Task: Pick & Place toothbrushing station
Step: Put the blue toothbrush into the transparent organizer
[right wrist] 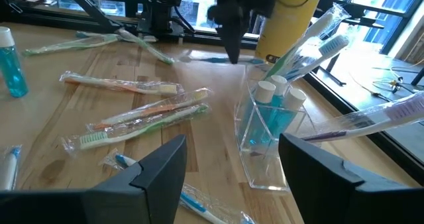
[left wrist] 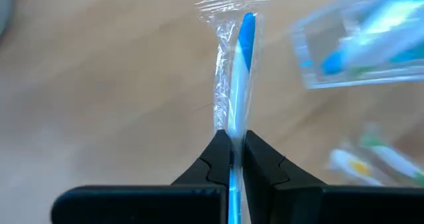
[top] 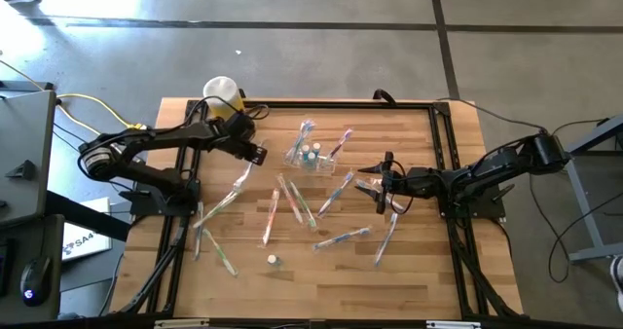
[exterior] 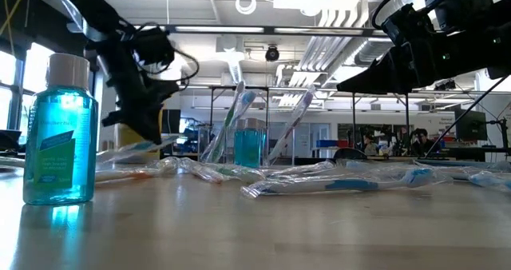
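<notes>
The left gripper (left wrist: 236,159) is clamped on a wrapped blue toothbrush (left wrist: 240,85); in the left wrist view the two dark fingers pinch its handle, and the brush runs straight out ahead of them, head and crinkled wrapper end farthest from the jaws. From above, this gripper (top: 255,154) sits just to the yellow-cylinder side of the clear holder cup (top: 313,156), with only a short stretch of bare board between them. The cup already carries a few upright brushes and small blue bottles with white caps.

What the coming move turns on: the cup lies ahead and off to one side of the held brush, and the brush's long axis looks roughly level with the table, though the blur makes its exact tilt hard to judge. To go in, it will likely need tipping upright over the cup's open top.

The two grippers are about equally near the cup. The right gripper (right wrist: 232,164) waits with its fingers apart on the cup's far side, facing the cup. Other wrapped toothbrushes (top: 292,201) lie scattered across the wooden table (top: 409,271) around the cup.
</notes>
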Tool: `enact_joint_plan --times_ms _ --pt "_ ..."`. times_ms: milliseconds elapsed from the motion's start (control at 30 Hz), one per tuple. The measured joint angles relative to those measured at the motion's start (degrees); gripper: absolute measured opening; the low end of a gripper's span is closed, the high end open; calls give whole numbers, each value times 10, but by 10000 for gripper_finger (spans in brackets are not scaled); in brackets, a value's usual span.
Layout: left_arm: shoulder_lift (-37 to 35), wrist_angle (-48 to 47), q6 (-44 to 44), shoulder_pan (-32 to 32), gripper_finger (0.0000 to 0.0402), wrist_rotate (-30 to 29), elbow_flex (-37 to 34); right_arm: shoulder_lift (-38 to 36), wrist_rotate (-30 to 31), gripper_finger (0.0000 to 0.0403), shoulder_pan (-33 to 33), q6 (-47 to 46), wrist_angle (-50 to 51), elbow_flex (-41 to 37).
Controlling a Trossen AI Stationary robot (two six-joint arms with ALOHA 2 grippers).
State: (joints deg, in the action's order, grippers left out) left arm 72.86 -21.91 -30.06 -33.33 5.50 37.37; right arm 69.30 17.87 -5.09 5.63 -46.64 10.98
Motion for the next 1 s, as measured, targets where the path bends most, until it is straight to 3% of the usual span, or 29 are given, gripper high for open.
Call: enact_joint_plan --times_ms 233,400,533,633,833,1000 --pt "-19 -130 31 79 8 -52 125 0 0 231 0 -13 0 0" --pt "-47 -272 18 165 8 -159 227 0 0 231 0 -15 -2 0" --pt "-65 -283 62 259 8 -229 291 0 -3 231 0 -16 -19 0" --pt "-66 -244 176 334 8 -276 319 0 -45 231 0 -38 -43 0" --pt "-49 -120 508 468 8 -314 323 0 -177 231 0 -137 -118 0" --pt "-5 -22 730 536 8 -363 323 0 -237 231 15 -241 -163 0"
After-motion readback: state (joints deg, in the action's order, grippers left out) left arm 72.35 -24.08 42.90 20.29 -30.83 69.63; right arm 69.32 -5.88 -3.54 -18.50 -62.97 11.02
